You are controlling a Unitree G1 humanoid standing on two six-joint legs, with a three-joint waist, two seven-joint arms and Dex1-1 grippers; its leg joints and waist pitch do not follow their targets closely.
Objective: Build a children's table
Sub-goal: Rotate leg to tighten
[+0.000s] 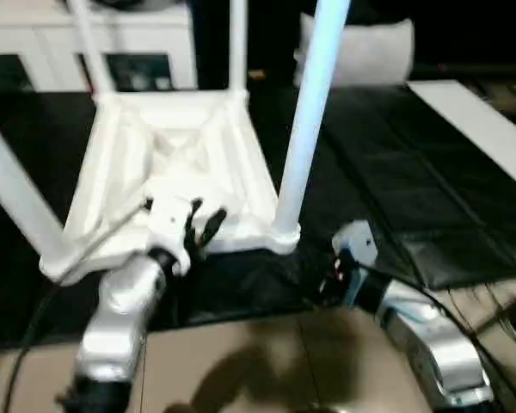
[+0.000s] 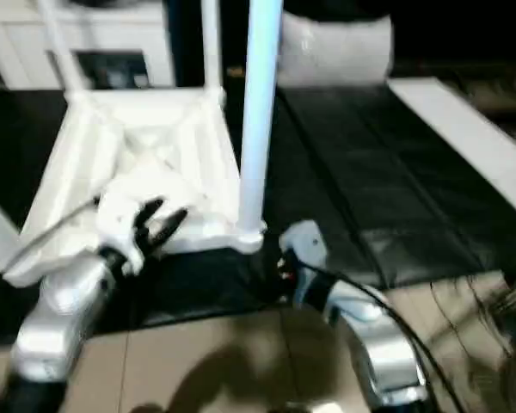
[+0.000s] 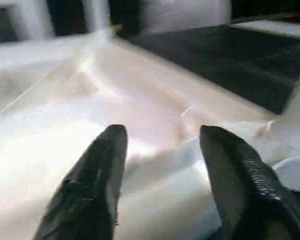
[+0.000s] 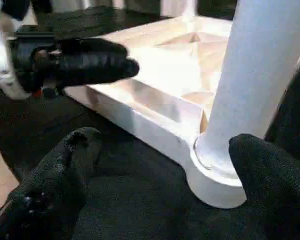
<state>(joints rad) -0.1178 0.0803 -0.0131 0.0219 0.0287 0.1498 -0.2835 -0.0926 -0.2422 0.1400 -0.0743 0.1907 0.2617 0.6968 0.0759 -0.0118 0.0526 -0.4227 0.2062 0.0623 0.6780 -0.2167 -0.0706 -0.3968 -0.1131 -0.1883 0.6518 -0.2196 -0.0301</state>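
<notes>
Reaching for the upturned table (image 1: 181,155)
Left gripper (image 1: 202,225) spread above its rim; right gripper (image 4: 160,170) spread before the near leg (image 1: 305,120); a sideways knock could unseat it.

White table (image 1: 181,172), ribbed underside, white legs (image 1: 310,120); black work surface (image 1: 396,172); black gripper fingers (image 3: 95,185); silver forearms (image 1: 120,318).

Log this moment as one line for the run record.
table: upside down, legs up | left gripper: open over its near edge | right gripper: open beside corner leg, holding nothing
</notes>
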